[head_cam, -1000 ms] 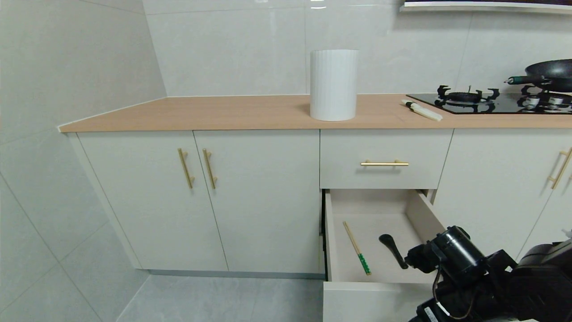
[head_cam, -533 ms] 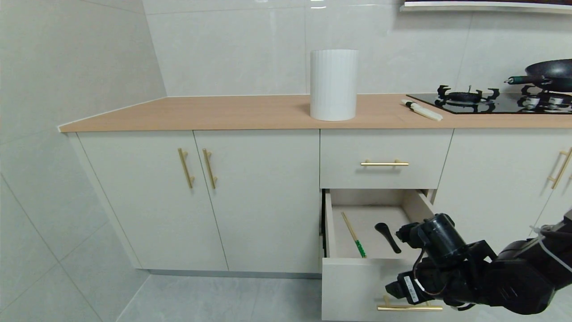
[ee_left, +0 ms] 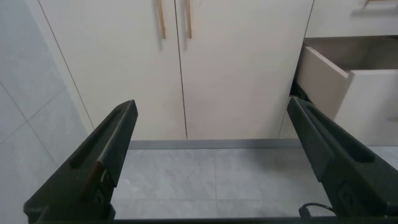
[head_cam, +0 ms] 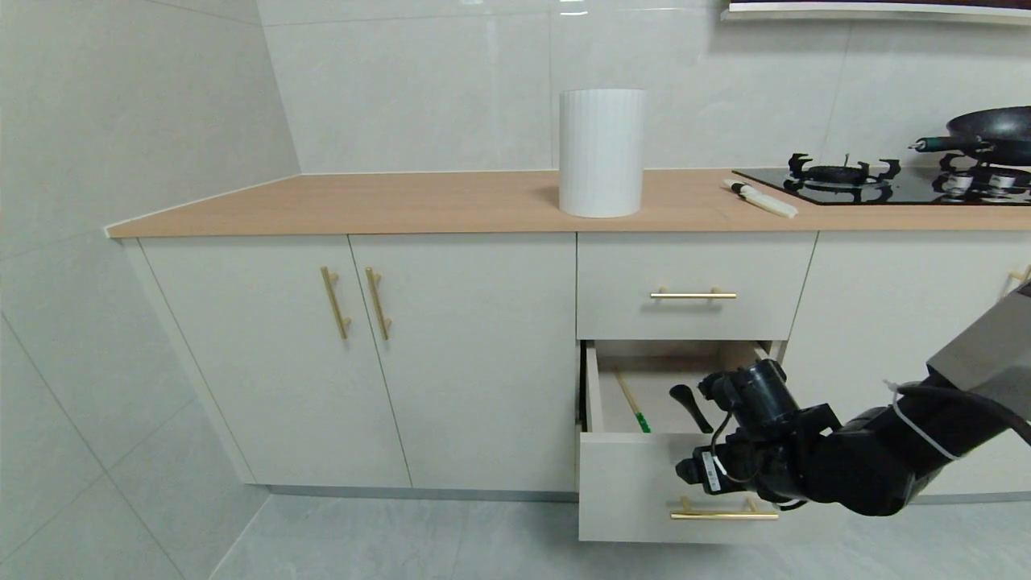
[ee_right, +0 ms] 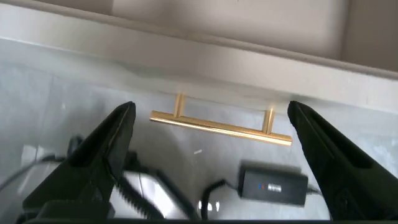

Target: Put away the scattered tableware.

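Head camera: high and set back, facing forward and down over countertop (head_cam: 403,201) and cabinet doors (head_cam: 362,354). Left wrist camera: low, facing those doors and the floor (ee_left: 211,180). Right wrist camera: close on the handle (ee_right: 221,126). Shared by all three: the open drawer (head_cam: 636,483).

Inside the open drawer (head_cam: 636,483), the chopsticks (head_cam: 628,395) and the black spoon (head_cam: 683,394) show most of their length; the drawer's front panel hides the rest. At that front the right gripper (ee_right: 209,109) stands spread before the gold handle (ee_right: 221,127), and contact cannot be judged. Above the drawer, a pale utensil (head_cam: 761,199) is too small to identify.
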Controlling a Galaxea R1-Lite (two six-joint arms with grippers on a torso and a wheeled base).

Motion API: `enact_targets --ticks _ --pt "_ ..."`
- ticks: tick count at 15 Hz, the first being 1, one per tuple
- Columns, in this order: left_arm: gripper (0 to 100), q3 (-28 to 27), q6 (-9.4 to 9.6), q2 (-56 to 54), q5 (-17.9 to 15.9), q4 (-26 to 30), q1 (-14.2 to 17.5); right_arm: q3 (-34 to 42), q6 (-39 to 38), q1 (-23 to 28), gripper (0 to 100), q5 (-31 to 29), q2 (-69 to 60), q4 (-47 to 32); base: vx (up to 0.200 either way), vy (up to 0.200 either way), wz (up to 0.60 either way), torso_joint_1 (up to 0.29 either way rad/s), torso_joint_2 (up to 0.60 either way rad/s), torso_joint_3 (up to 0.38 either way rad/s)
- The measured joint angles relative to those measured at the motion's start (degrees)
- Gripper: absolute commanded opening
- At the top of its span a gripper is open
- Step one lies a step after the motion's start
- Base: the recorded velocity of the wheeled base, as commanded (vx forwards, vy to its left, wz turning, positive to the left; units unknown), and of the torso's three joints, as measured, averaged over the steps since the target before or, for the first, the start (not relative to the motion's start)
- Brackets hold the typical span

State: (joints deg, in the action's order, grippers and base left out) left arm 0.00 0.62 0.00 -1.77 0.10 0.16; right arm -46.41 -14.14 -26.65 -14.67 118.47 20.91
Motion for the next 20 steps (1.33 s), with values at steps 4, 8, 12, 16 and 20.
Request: enact_targets --ticks 4,8,12,16,20 --pt "100 0.00 0.00 0.00 0.00 0.00 0.00 -10.01 0.40 1.46 100 -2.06 5.18 -1.51 0.000 0.000 0.00 0.000 0.00 0.000" --pt "100 0.00 0.00 0.00 0.00 0.00 0.00 -18.03 -0.02 3.67 100 -3.01 10.78 -3.58 0.000 0.000 0.00 0.000 0.00 0.000" --pt "100 0.00 -0.02 0.00 0.00 -0.02 0.00 -24.78 -5.56 5.90 100 -4.68 15.87 -3.62 0.000 0.000 0.00 0.000 0.00 0.000" --pt "100 0.00 0.00 0.00 0.00 0.00 0.00 -30.73 -8.22 7.52 100 -8.22 20.78 -1.89 0.000 0.000 0.00 0.000 0.00 0.000" --pt "100 0.00 -0.02 0.00 0.00 0.00 0.00 -34.29 -8.81 8.98 100 -10.53 25.14 4.24 0.000 0.000 0.00 0.000 0.00 0.000"
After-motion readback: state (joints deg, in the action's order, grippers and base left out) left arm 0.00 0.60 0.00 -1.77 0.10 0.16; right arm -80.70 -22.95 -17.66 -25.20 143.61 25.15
